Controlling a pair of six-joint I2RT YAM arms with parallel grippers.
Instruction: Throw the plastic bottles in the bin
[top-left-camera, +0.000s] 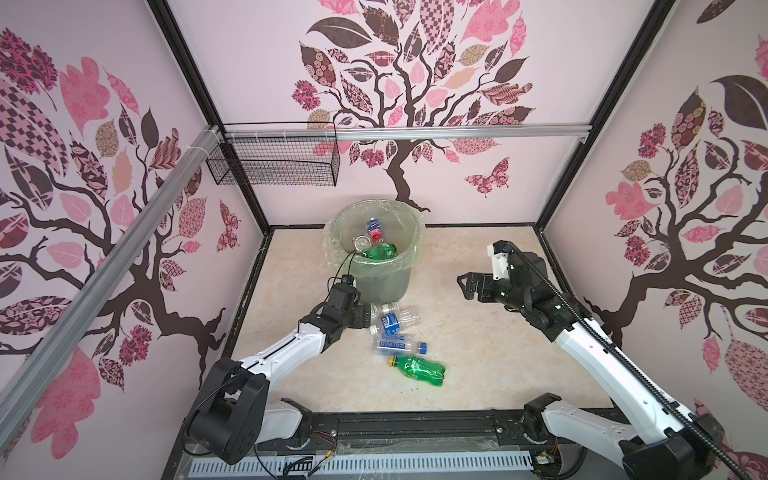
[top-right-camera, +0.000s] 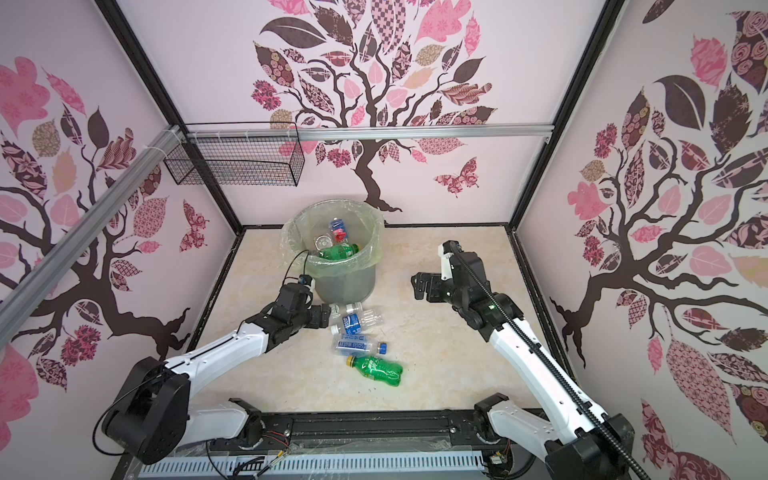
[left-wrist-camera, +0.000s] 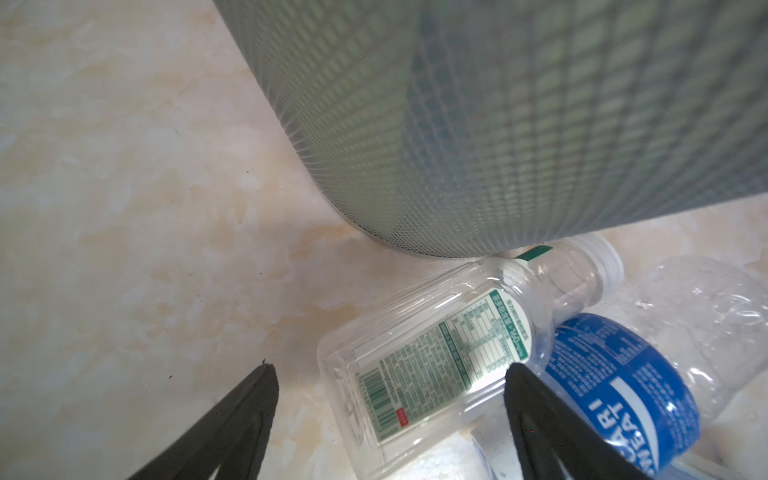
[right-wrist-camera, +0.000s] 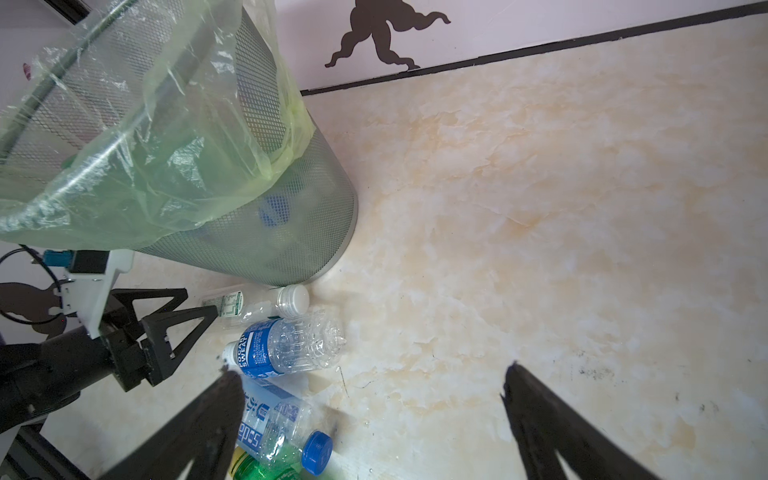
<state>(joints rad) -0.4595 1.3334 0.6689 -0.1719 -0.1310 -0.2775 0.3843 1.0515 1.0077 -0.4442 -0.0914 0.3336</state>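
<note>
The bin stands at the back middle with a green bottle and others inside. Four plastic bottles lie in front of it. A clear white-labelled one rests against the bin's base. Beside it is a blue-labelled one, then a blue-capped one and a green yellow-capped one. My left gripper is open, low on the floor, with the white-labelled bottle's bottom end between its fingers. My right gripper hangs open and empty to the right.
A black wire-mesh basket hangs on the back wall at the left, above the bin. Patterned walls close the floor on three sides. A black rail runs along the front edge between the arm bases.
</note>
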